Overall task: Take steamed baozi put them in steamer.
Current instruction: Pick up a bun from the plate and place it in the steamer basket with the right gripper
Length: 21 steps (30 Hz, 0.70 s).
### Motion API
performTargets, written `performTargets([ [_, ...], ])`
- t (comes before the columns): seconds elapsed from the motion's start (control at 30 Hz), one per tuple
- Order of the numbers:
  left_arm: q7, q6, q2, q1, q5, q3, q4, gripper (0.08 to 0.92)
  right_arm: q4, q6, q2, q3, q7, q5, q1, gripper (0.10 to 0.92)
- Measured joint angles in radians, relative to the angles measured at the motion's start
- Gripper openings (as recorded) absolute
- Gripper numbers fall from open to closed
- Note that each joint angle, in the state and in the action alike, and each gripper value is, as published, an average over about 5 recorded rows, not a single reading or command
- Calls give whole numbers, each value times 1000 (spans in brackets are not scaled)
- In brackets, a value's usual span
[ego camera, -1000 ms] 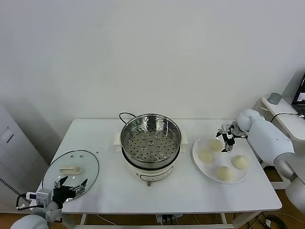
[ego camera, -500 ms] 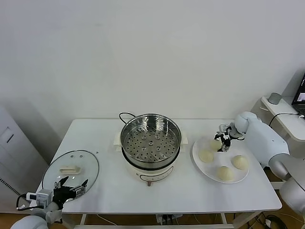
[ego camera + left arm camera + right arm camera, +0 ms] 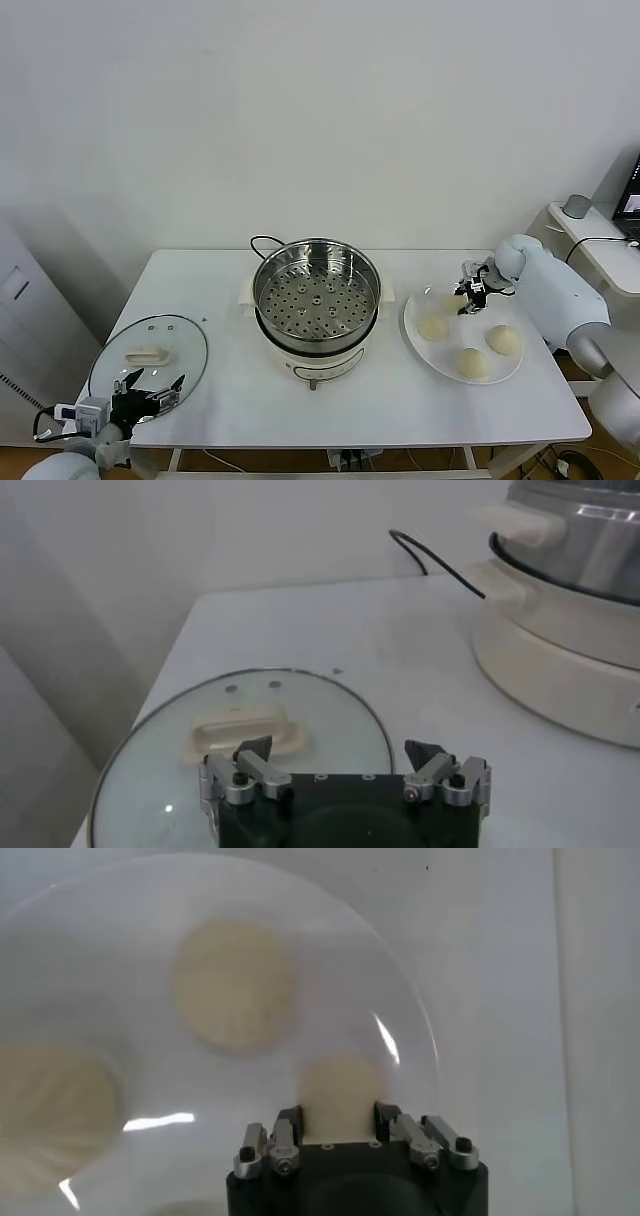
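The steamer (image 3: 316, 300), a shiny steel pot with a perforated tray on a cream base, stands mid-table with nothing inside. To its right a white plate (image 3: 414, 345) carries the steamed baozi. Three of them lie free on it (image 3: 433, 327) (image 3: 472, 363) (image 3: 504, 340). My right gripper (image 3: 468, 297) is at the plate's far edge, shut on a further baozi (image 3: 340, 1088), which is pinched between both fingers (image 3: 288, 1123). Whether that bun still touches the plate I cannot tell. My left gripper (image 3: 340, 752) hovers open and empty over the glass lid near the front left corner.
The round glass lid (image 3: 148, 355) with its cream handle (image 3: 240, 730) lies flat at the table's front left. A black cord (image 3: 440, 560) runs from the steamer's base across the table behind it. A side table (image 3: 600, 250) stands beyond the right edge.
My right gripper has closed around the baozi at the plate's far edge. The left arm has stayed put.
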Motion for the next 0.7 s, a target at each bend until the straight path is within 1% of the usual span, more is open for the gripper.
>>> performTargets([
  [0.2, -3, 1, -6, 10, 1, -7, -6, 823, 123, 9, -57, -119, -23, 113, 101, 450],
  [0.37, -3, 1, -6, 15, 2, -10, -10, 823, 226, 56, -77, -227, -47, 209, 224, 450],
  [0.53, -5, 1, -6, 18, 3, -8, -14, 823, 275, 146, -57, -301, -79, 272, 338, 451],
  [0.7, -7, 0, -7, 22, 3, -9, -20, 823, 302, 250, -1, -358, -94, 315, 423, 451],
])
